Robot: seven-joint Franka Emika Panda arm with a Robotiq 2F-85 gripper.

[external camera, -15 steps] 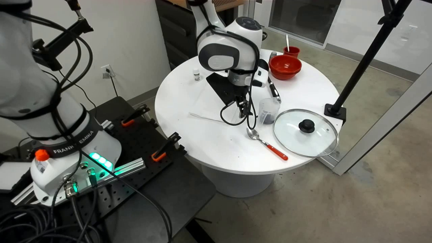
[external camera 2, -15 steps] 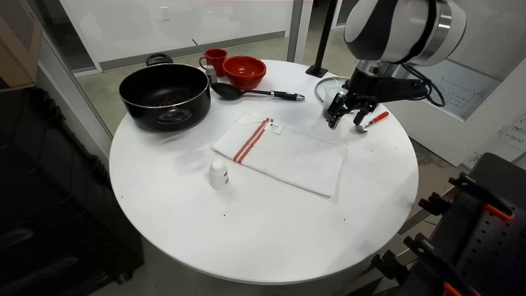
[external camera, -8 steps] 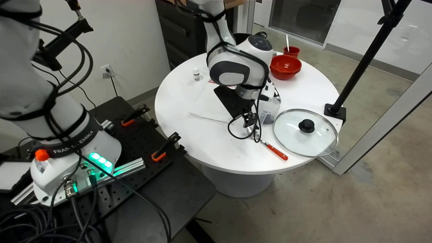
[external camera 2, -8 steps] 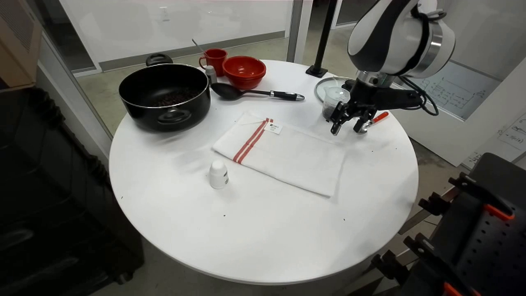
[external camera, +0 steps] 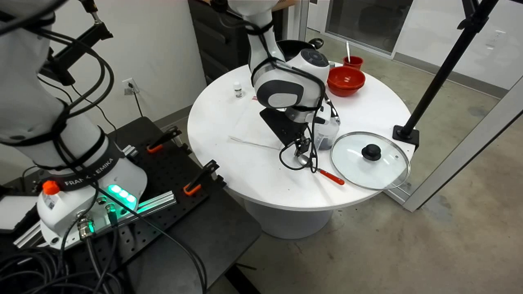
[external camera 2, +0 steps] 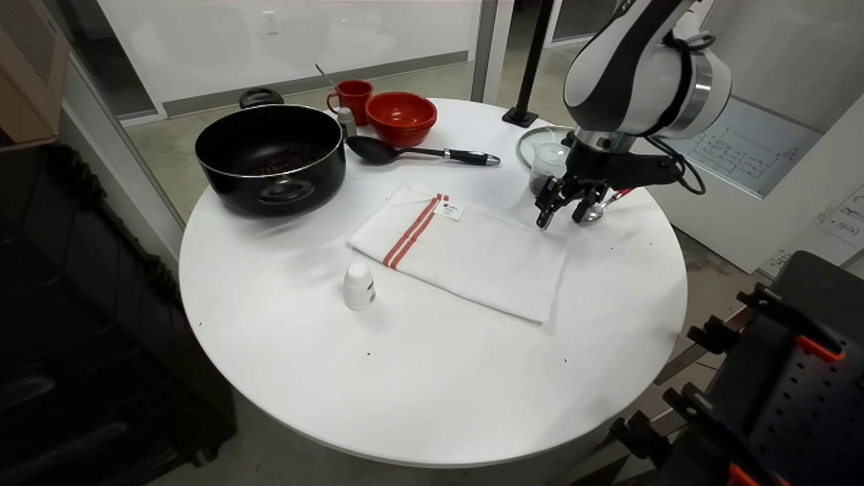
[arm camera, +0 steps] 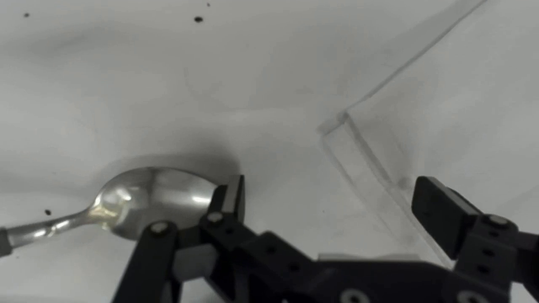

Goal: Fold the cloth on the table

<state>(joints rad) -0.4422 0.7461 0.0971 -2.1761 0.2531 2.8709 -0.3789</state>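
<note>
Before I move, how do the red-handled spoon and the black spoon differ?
Look: the red-handled spoon has a shiny metal head; the black spoon has a black one.
Size: the black spoon is larger than the red-handled spoon.
Place: the red-handled spoon lies right by the open end effector; the black spoon lies beside the pot.
Shared: both lie on the table.

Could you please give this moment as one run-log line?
pincer: open, empty, near corner of cloth | cloth: flat on table, ungrasped | spoon: beside pincer, contact unclear
</note>
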